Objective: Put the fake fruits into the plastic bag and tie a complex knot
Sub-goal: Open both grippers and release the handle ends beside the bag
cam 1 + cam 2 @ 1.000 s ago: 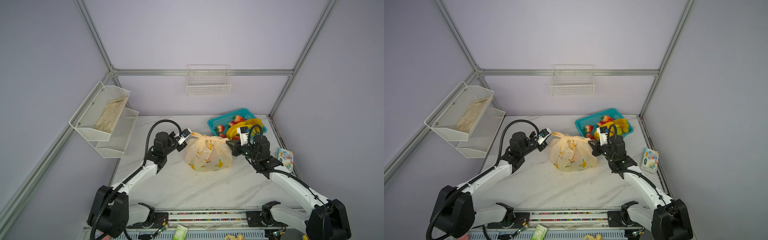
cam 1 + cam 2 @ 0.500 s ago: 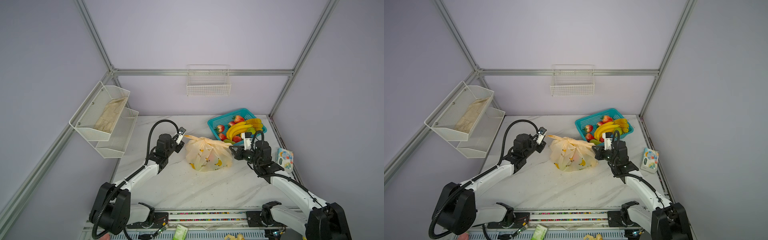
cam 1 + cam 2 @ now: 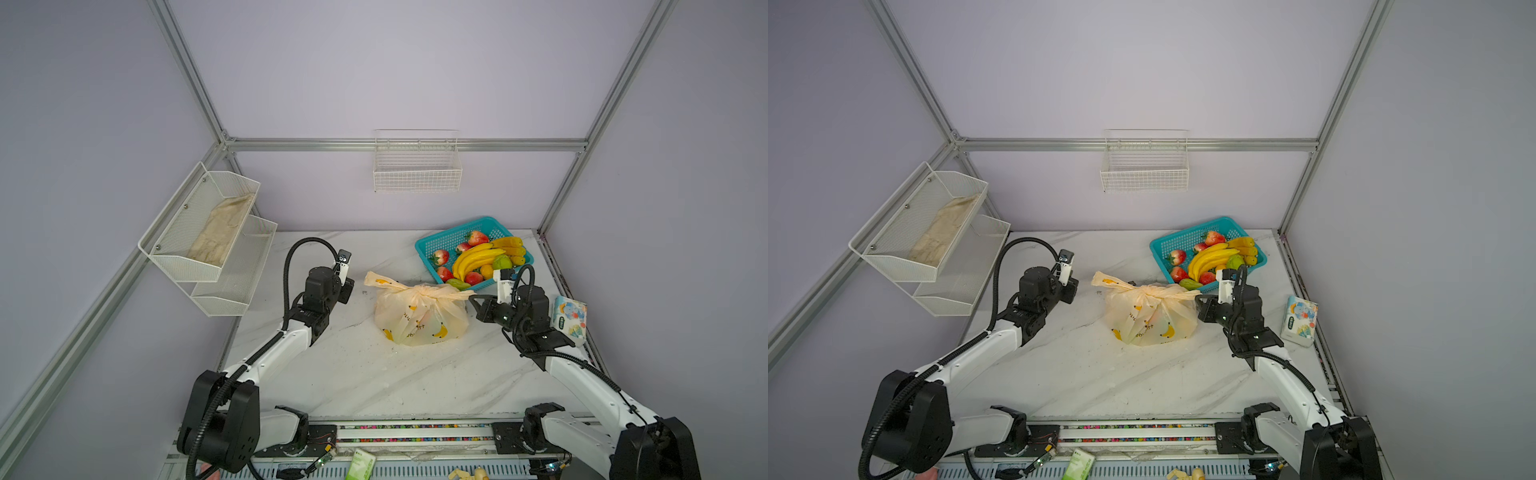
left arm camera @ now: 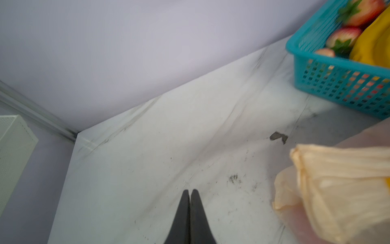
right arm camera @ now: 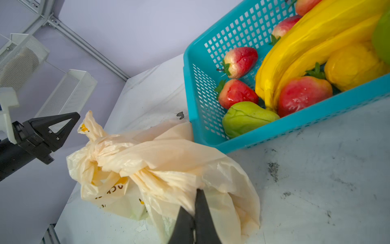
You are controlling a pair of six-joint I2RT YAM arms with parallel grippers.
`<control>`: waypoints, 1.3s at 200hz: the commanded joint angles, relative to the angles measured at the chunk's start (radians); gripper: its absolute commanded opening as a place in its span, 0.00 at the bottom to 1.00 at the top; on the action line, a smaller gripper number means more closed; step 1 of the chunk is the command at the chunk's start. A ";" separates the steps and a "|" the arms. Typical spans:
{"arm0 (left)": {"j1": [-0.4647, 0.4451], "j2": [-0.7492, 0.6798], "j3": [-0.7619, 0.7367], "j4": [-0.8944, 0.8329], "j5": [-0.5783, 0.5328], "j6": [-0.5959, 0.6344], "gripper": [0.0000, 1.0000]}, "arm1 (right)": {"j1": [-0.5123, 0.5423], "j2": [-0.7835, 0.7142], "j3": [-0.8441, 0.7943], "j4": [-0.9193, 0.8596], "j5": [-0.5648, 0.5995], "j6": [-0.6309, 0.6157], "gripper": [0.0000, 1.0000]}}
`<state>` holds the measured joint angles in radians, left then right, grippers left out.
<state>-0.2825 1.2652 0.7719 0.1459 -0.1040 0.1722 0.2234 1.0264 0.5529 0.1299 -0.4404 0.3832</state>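
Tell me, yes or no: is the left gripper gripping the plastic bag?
No: the left gripper hangs empty over the bare table, clear of the plastic bag.

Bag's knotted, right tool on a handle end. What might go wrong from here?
1. The right tool pinches a loose end of the bag; pulling could tear the thin plastic or drag it, since the left tool holds nothing.
2. The knot is tied, yet fruits lie in the basket: it may need reopening.

Crinkled translucent plastic bag (image 3: 419,320), glossy fake fruits (image 3: 478,259) (wet-looking sheen), plastic mesh basket (image 3: 446,239), matt marble-look table (image 3: 353,374)
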 commanded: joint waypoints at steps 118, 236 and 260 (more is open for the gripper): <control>-0.001 0.139 0.094 0.219 0.432 -0.645 0.92 | 0.014 -0.005 0.009 0.047 -0.038 -0.038 0.00; 0.000 0.320 0.115 0.376 0.636 -0.748 0.28 | 0.014 0.014 -0.016 0.074 -0.030 -0.049 0.00; 0.002 0.307 0.104 0.389 0.625 -0.739 0.08 | 0.014 0.016 -0.019 0.076 -0.026 -0.050 0.00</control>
<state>-0.2836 1.5959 0.7967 0.4690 0.5114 -0.5797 0.2321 1.0378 0.5491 0.1722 -0.4690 0.3477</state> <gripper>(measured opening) 0.158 0.049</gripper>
